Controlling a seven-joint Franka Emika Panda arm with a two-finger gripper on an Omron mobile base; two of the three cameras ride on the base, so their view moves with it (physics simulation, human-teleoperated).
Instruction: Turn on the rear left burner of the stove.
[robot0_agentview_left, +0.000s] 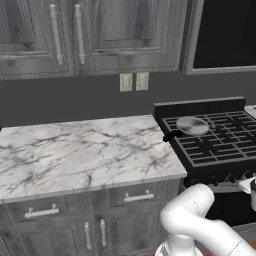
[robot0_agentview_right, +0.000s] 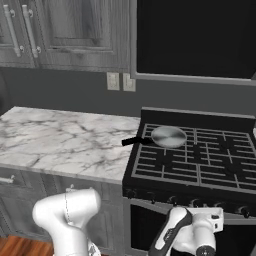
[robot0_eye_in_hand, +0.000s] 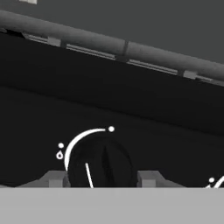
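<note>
The stove (robot0_agentview_right: 200, 167) is a black gas range with a gridded grate top to the right of the counter. Its rear left burner (robot0_agentview_right: 149, 131) carries a round silver frying pan (robot0_agentview_right: 169, 136) with a black handle; no flame shows there. The same burner (robot0_agentview_left: 171, 121) and pan (robot0_agentview_left: 192, 126) appear in the left base view. My gripper (robot0_eye_in_hand: 103, 180) is held low at the stove's front panel. It is open, with a fingertip (robot0_eye_in_hand: 56, 179) close on each side of a round black knob (robot0_eye_in_hand: 103, 159). A white arc with dots runs around the knob's upper left.
A marble counter (robot0_agentview_left: 80, 155) over grey drawers runs to the left of the stove. Grey wall cabinets (robot0_agentview_left: 65, 35) hang above it, and a black microwave (robot0_agentview_right: 195, 37) hangs over the stove. More knobs (robot0_agentview_right: 150, 196) line the front panel above the dark oven door.
</note>
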